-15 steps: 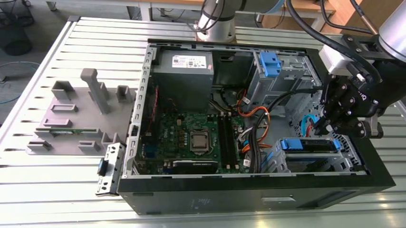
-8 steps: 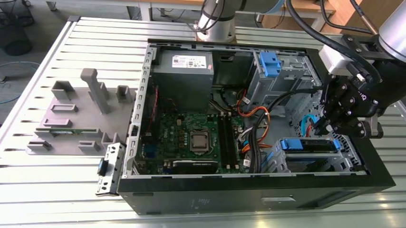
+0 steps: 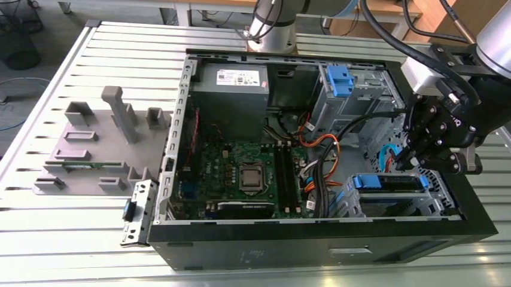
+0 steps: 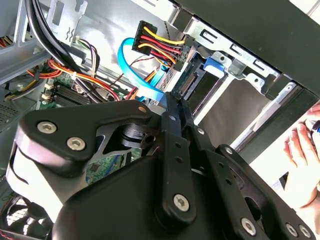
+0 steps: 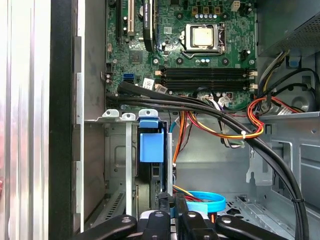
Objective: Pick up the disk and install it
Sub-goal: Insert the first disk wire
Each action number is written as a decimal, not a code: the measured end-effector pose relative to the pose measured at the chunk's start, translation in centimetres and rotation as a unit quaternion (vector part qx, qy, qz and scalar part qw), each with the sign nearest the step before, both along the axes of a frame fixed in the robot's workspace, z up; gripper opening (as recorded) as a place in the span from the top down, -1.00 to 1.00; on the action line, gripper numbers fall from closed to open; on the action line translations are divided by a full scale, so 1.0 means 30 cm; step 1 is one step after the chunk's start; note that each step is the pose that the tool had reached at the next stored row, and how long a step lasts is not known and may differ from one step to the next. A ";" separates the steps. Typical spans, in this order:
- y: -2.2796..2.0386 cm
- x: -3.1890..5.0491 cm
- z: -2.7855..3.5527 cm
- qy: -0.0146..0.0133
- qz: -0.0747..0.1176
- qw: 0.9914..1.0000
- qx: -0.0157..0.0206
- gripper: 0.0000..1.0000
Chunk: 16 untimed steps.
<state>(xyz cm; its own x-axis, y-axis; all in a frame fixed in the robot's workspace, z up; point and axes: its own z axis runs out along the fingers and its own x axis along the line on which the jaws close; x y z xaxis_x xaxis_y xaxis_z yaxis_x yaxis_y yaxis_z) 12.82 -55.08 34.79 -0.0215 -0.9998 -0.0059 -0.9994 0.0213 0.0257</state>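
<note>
The disk [image 3: 388, 183] sits in the lower drive bay at the front corner of the open computer case [image 3: 319, 239], on the exterior view's right; its blue carrier frame faces up. The first wrist view shows it edge-on under its blue tab [image 5: 151, 144], and the second wrist view shows the tab [image 4: 215, 64] beside the bay's metal rail. My gripper [image 3: 404, 160] hangs inside the case just above the bay. Its black fingers [image 4: 173, 107] are closed together with nothing between them and are apart from the disk. The fingertips [image 5: 165, 216] point at the disk's near end.
Black, orange and yellow cables [image 5: 235, 125] and a blue flat cable [image 4: 137, 75] run close by the gripper. The motherboard [image 3: 248, 167], grey power-supply box [image 3: 231, 84] and an upper bay with a blue latch [image 3: 339, 81] fill the case. A grey fixture [image 3: 96, 143] lies outside. A hand [image 4: 300, 147] is nearby.
</note>
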 end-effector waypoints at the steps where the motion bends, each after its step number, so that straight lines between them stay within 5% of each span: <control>1: -0.001 -0.002 0.000 -0.001 0.002 1.000 0.000 0.68; 16: -0.002 -0.003 0.000 -0.001 0.003 1.000 0.001 0.68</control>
